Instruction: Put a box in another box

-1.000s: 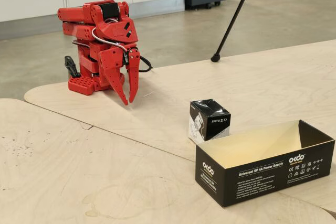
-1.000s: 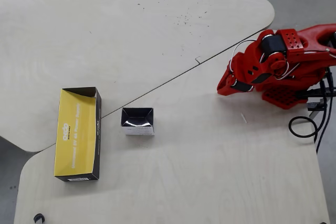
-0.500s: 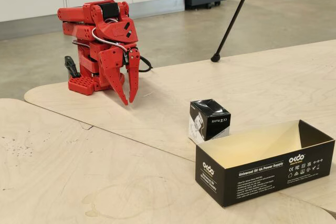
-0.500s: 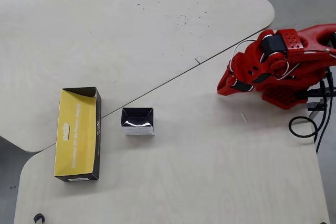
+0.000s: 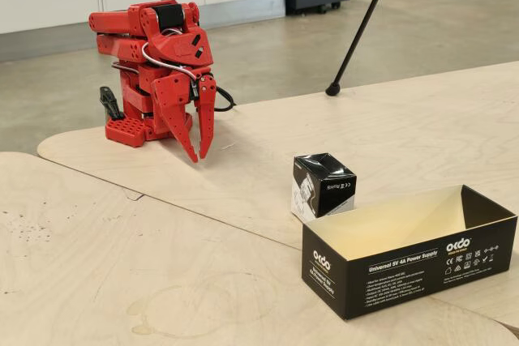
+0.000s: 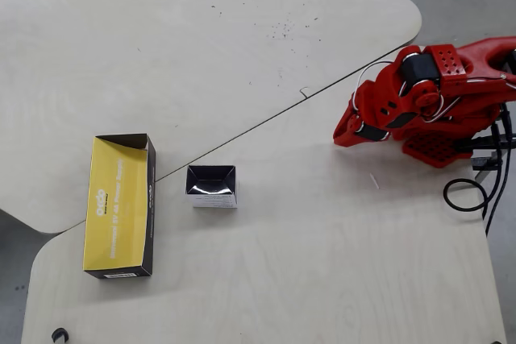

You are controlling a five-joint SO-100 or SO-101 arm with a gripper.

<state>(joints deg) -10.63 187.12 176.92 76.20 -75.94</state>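
The pale wooden surface (image 5: 405, 119) holds everything. The red arm (image 5: 154, 46) sits folded at its far edge. The long black box (image 5: 405, 265) lies open and empty. The small black box (image 5: 323, 185) stands just beside it. The pincer (image 5: 197, 154) points down, a little open, holding nothing.

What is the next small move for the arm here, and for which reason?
Probably reach out toward the small black carton. The gripper hangs folded near the arm's base, holds nothing, and is far from the carton. The carton stands on the table beside the long open box, not inside it, so the grasp comes first.
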